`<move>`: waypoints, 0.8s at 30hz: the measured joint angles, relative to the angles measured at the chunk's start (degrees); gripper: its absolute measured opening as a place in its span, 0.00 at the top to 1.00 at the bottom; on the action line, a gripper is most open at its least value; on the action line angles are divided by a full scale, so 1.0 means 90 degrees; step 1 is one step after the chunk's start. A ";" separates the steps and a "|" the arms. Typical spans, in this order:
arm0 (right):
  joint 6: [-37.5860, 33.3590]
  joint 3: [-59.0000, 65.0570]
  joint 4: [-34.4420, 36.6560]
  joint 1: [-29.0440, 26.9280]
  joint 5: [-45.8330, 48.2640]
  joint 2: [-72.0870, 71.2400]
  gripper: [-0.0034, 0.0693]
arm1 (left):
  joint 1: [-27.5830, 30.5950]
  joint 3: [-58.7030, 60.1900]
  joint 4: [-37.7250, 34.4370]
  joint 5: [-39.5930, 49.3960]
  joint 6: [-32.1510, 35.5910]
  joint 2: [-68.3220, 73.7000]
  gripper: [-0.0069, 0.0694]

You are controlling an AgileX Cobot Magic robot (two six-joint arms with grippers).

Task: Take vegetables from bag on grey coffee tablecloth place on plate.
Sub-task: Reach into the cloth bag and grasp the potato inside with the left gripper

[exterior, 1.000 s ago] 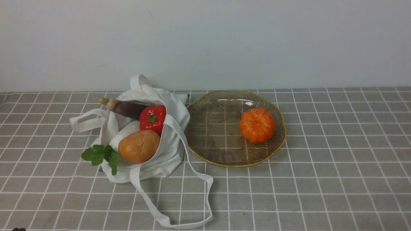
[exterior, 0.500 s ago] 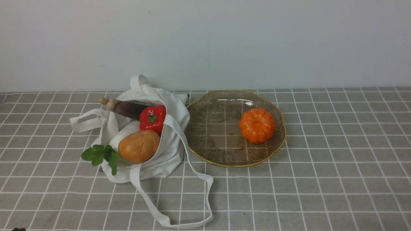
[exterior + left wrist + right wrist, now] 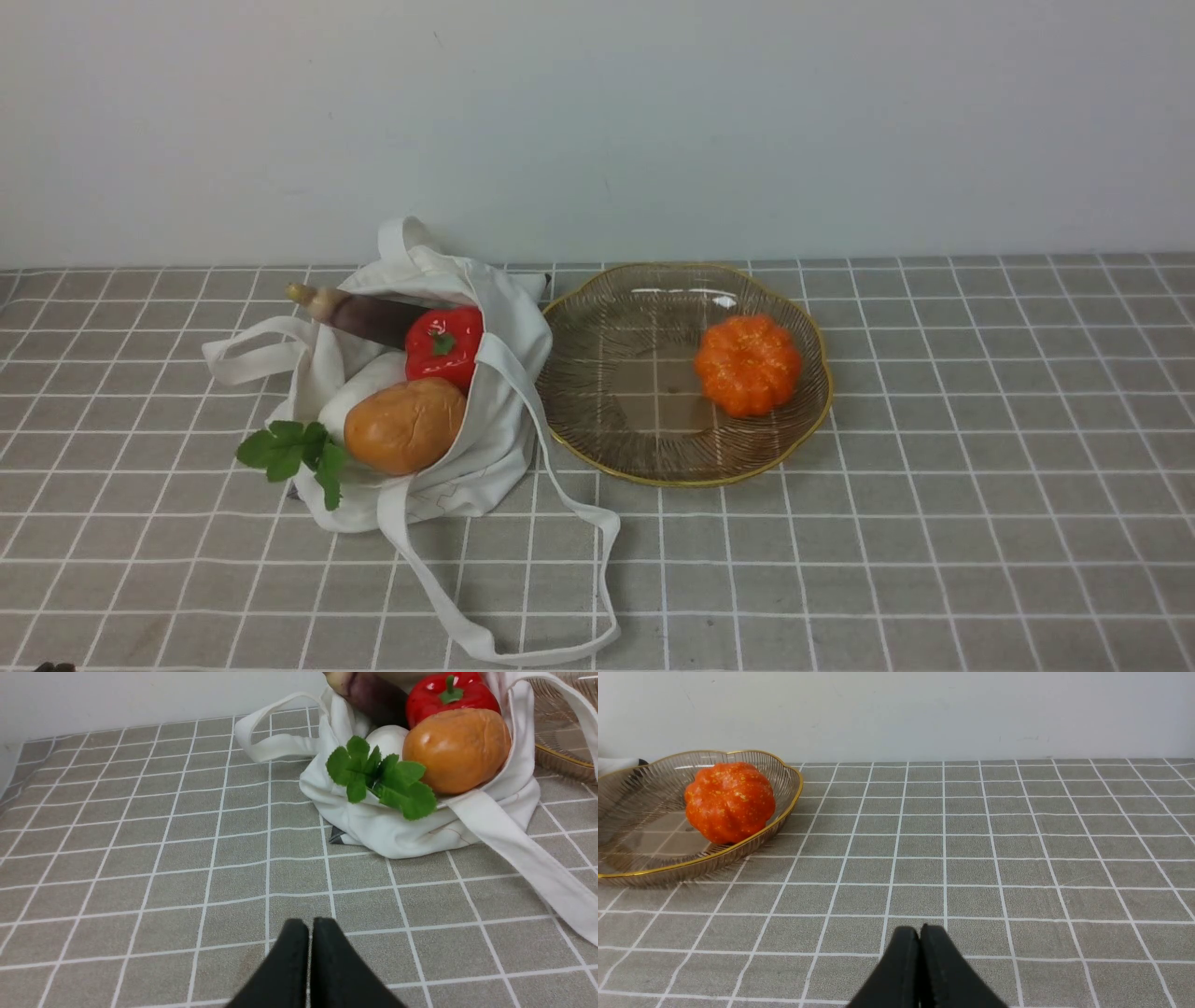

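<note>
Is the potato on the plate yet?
No, the potato sits in the mouth of the bag, and only the pumpkin is on the plate.

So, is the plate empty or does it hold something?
Not empty. One orange pumpkin sits on the plate, toward its right side. The rest of the plate is bare.

front cam: up high on my side, centred, looking forward and down over the whole tablecloth [image 3: 934, 560] | left wrist cam: low, close to the bag [image 3: 397, 835] | right wrist cam: low, near the plate [image 3: 640, 812] | both wrists catch plate rim
</note>
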 joint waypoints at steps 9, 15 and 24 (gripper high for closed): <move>0.0000 0.0000 0.0000 0.0000 0.0000 0.0000 0.97 | 0.0000 0.0000 0.0000 0.0000 0.0000 0.0000 0.92; 0.0000 0.0000 0.0000 0.0000 0.0000 0.0000 0.97 | 0.0000 0.0000 -0.0372 -0.0014 -0.0232 0.0000 0.92; 0.0000 0.0000 0.0000 0.0000 0.0000 0.0000 0.97 | 0.0000 0.0003 -0.4437 -0.0648 -0.2233 0.0000 0.92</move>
